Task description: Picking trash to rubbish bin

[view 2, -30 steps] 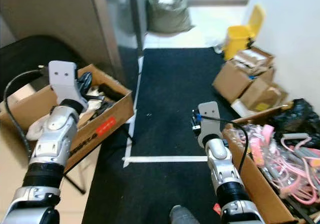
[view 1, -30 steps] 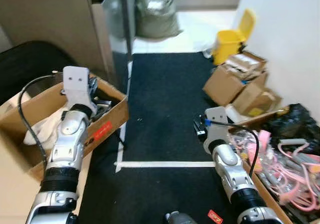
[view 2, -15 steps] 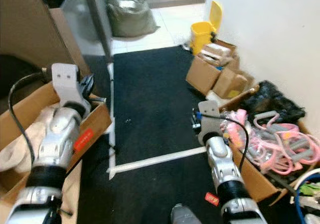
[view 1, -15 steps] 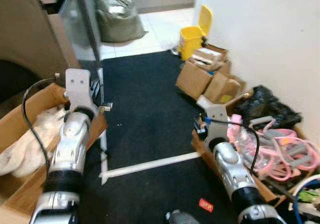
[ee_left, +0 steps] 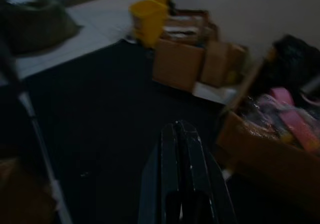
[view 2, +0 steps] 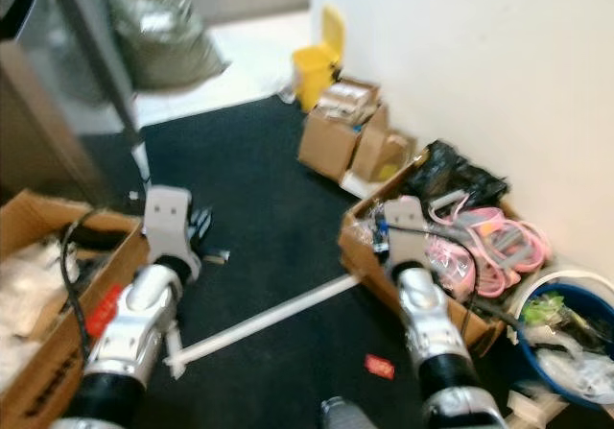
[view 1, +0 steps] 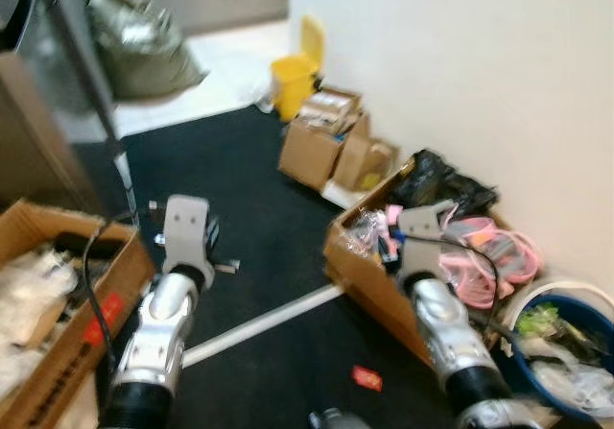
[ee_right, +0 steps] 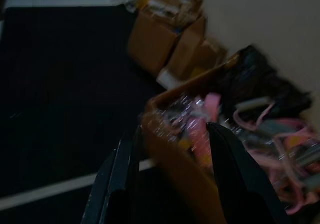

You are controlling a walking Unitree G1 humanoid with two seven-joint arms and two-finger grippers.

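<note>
Both arms are silver with ribbed black bands, each ending in a pale grey wrist block (view 1: 186, 223) (two small dark dots on its face). A black cable (view 1: 94, 285) loops beside the left arm, another along the right; the fingers (ee_left: 182, 179) are long, glossy and black.

— How do your head views look?

— You get bright, even room light, brightest on the white wall (view 1: 460, 74) toward 1 o'clock, but both are smeared by motion blur; the sack (view 1: 139, 40) at 11 o'clock is streaked.

— And your wrist views?

— Both are dim and soft. Faint specks glint on the black fingers (ee_left: 182, 174); the dark carpet (ee_right: 55, 78) shows almost no detail.
</note>
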